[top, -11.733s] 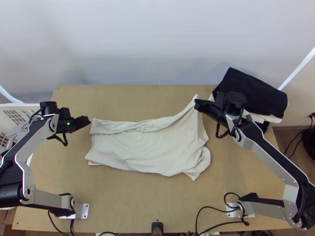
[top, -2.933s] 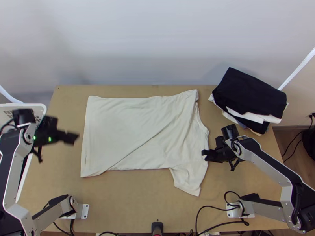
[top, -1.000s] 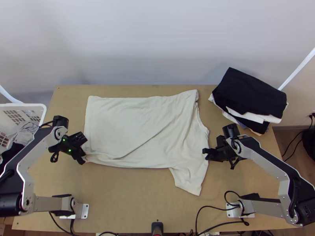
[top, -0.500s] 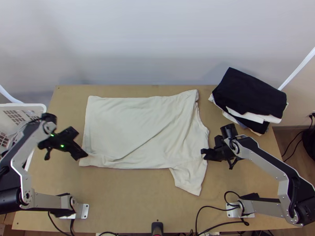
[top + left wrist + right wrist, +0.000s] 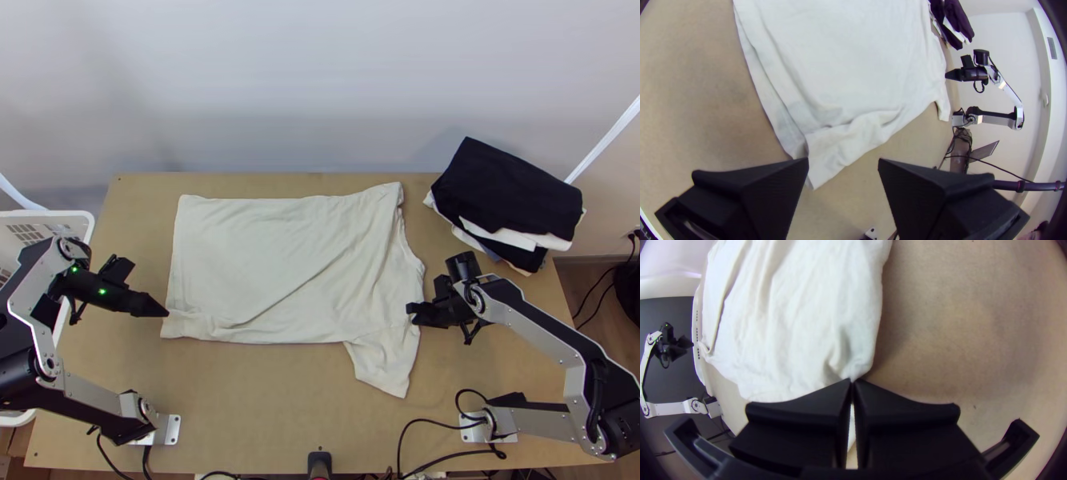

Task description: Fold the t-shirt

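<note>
The cream t-shirt (image 5: 280, 264) lies on the table, folded over itself, with a sleeve-like flap towards the near edge and its near left corner turned up in a small fold. My left gripper (image 5: 164, 312) is just left of that corner; in the left wrist view the left gripper (image 5: 843, 162) stands open, with the t-shirt (image 5: 835, 66) beyond its fingers. At the cloth's right edge is my right gripper (image 5: 413, 312). In the right wrist view the right gripper (image 5: 852, 381) is shut on the edge of the t-shirt (image 5: 804, 315), just above the flap.
A stack of folded dark and white clothes (image 5: 512, 192) sits at the table's back right corner. At the left edge stands a white basket (image 5: 76, 218). Bare wood of the table (image 5: 280, 400) shows along the near side, with cables by the right arm's base.
The left gripper took the near left corner inward, let it go and drew back left. That corner now lies folded up. The right gripper has come down to the right edge.
</note>
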Robot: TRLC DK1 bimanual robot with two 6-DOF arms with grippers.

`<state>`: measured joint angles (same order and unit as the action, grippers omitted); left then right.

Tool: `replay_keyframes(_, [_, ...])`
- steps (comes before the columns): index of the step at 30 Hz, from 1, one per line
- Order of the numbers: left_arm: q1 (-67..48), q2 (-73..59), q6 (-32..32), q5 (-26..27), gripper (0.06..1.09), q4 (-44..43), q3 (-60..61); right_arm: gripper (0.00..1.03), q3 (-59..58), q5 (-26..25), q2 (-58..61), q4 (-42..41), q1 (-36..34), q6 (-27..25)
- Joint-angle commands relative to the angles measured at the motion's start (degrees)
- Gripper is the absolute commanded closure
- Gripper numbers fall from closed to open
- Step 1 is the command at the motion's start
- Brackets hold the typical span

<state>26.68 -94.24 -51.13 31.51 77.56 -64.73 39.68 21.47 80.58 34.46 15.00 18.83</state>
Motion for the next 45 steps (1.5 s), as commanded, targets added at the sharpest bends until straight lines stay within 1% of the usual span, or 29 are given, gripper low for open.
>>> replay_keyframes(1, [0.5, -0.5, -0.1, 0.7, 0.31, 0.9, 2.5, 1.0, -1.2, -0.3, 1.7, -0.2, 0.6, 0.5])
replay_keyframes(4, [0.4, -0.1, -0.3, 0.6, 0.32, -1.0, 4.8, 1.0, -0.9, -0.3, 1.8, -0.2, 0.6, 0.5])
replay_keyframes(7, [-0.4, 0.3, -0.4, 0.0, 0.45, -3.0, 7.1, 1.0, -0.8, -0.3, 1.8, -0.2, 0.6, 0.5])
replay_keyframes(8, [-0.5, 0.2, -0.3, -0.1, 0.46, -3.4, 7.6, 1.0, -0.9, -0.3, 1.8, -0.2, 0.6, 0.5])
replay_keyframes(17, [-0.7, 0.0, -0.2, -0.7, 0.46, -5.8, 8.7, 1.0, -1.3, -0.3, 1.6, 0.0, 0.6, 0.5])
replay_keyframes(22, [0.7, 0.0, -0.5, -2.1, 0.46, -6.0, 7.9, 1.0, -1.3, -0.3, 1.5, 0.1, 0.6, 0.4])
replay_keyframes(31, [1.8, -0.3, -1.2, -3.1, 0.46, -6.4, 6.7, 1.0, -1.0, -0.3, 1.7, 0.1, 1.3, 0.8])
replay_keyframes(45, [-0.5, -1.1, 0.1, -2.9, 0.46, -8.4, 7.0, 1.0, -1.7, -0.3, 0.6, 0.3, 1.0, 0.8])
